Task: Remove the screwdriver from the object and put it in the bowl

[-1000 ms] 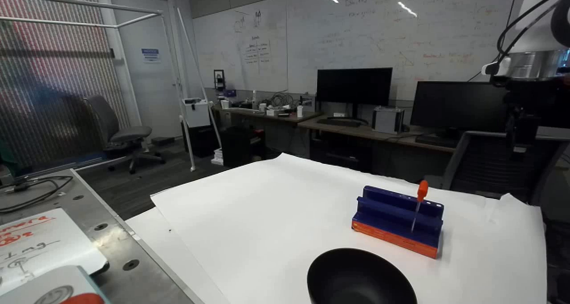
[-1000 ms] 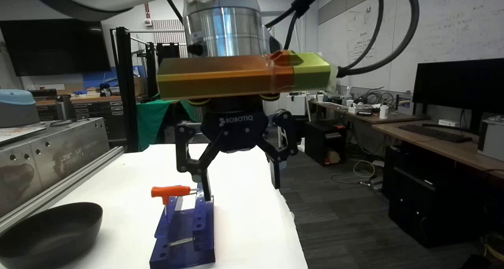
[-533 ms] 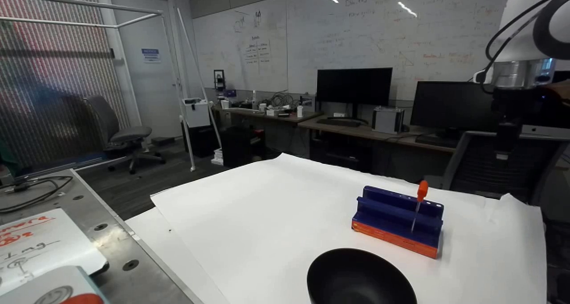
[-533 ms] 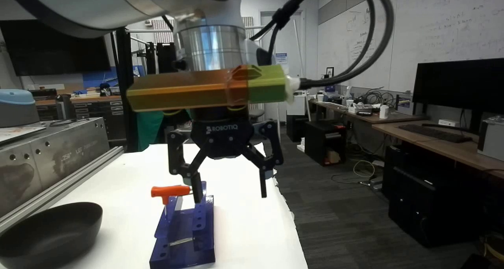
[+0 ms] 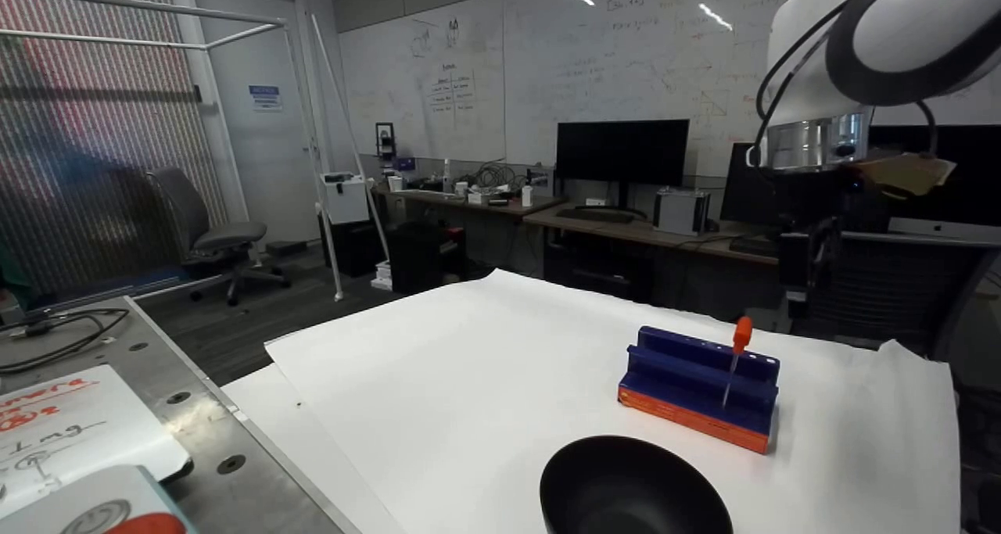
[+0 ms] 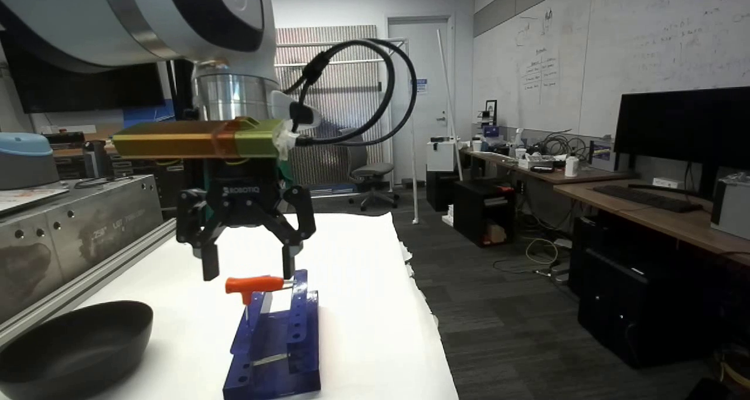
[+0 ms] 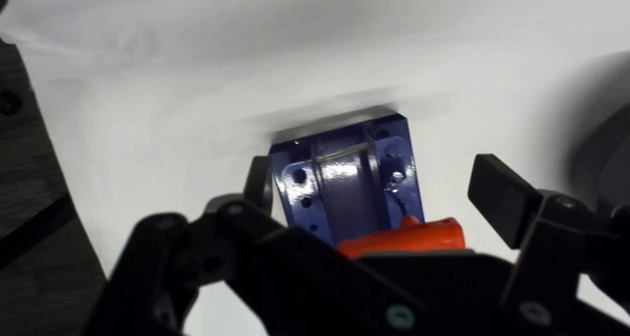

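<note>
Evidently, no step of the removal was complete. Screwdriver (image 6: 255, 284): stood in the blue holder (image 5: 692, 389), its orange handle (image 7: 408, 237) lying crosswise above. Gripper (image 6: 249, 269): hung higher than the handle and apart from it, jaws well spread, nothing held. Black bowl (image 5: 626, 483): sat near the holder, no screwdriver visible inside. Remaining, by judgement: grasp, withdrawal, carry, release. Surroundings: white paper (image 5: 438, 393) underneath; a monitor (image 5: 622, 151) and grey chair (image 5: 228, 237) behind. Likely hindrance: the holder's taller wall (image 5: 676, 350), which rose close to the handle's end.
</note>
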